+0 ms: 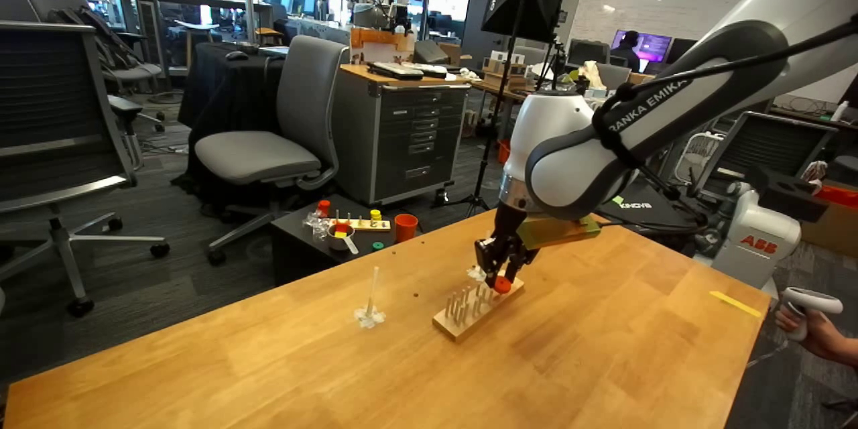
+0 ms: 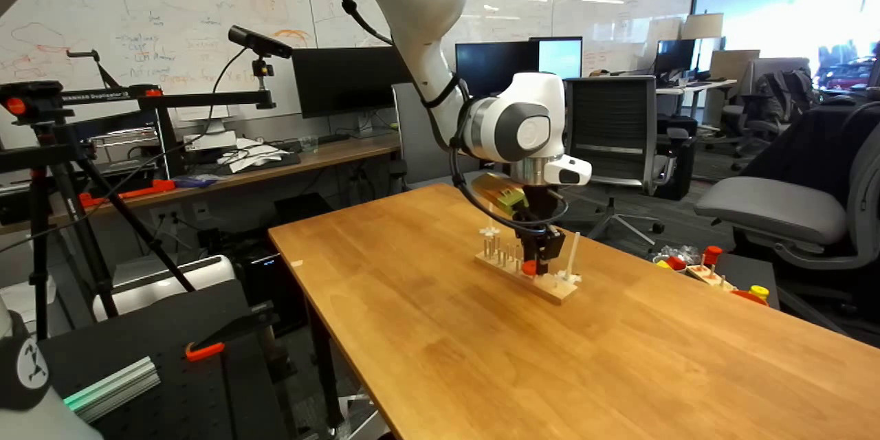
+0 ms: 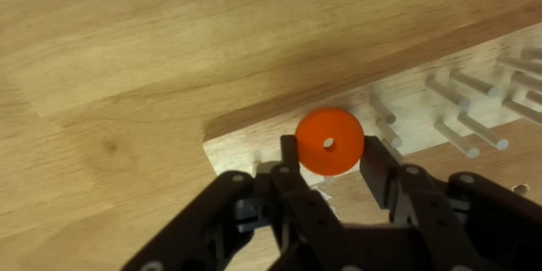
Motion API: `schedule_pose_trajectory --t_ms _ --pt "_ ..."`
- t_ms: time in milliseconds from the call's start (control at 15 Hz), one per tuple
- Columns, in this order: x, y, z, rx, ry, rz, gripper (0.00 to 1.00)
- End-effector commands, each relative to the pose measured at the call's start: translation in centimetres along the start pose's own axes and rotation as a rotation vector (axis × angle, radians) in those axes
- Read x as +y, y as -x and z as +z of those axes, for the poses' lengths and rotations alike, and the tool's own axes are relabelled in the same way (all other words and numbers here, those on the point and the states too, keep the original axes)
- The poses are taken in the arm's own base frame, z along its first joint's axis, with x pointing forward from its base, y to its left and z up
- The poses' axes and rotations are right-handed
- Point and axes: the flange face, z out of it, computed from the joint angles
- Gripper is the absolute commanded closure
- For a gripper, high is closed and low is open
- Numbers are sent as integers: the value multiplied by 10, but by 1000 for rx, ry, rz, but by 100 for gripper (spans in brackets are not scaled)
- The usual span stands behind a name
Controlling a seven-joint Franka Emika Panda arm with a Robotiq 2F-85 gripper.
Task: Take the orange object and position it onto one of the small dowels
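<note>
The orange object (image 3: pixel 341 129) is a round flat piece with a small centre hole. It is between the two fingers of my gripper (image 3: pixel 330 140), which touch its sides in the wrist view. It also shows in both exterior views (image 1: pixel 502 285) (image 2: pixel 529 267), at the fingertips over the light-wood base (image 1: pixel 458 331) (image 2: pixel 558 287) (image 3: pixel 228 146). The small dowels (image 1: pixel 462 307) (image 2: pixel 507 256) (image 3: pixel 482 130) stand on the base in short rows of varying height. A dowel tip (image 3: pixel 329 179) peeks out below the piece's lower edge. I cannot tell whether the piece touches a dowel.
A taller lone rod (image 1: pixel 373 291) on a whitish foot stands on the wooden table (image 1: pixel 590 362). A rod (image 2: pixel 573 258) also stands close behind the gripper in an exterior view. Beyond the table edge, a dark low surface holds an orange cup (image 1: pixel 405 228) and other small pieces.
</note>
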Motion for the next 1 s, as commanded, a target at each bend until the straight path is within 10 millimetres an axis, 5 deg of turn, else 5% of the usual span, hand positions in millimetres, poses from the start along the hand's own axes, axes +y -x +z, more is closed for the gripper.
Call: schedule_pose_trajectory --t_ms 0,933 --pt "2 -9 -3 -13 -12 17 83" --pt "9 -12 0 -30 -28 42 83"
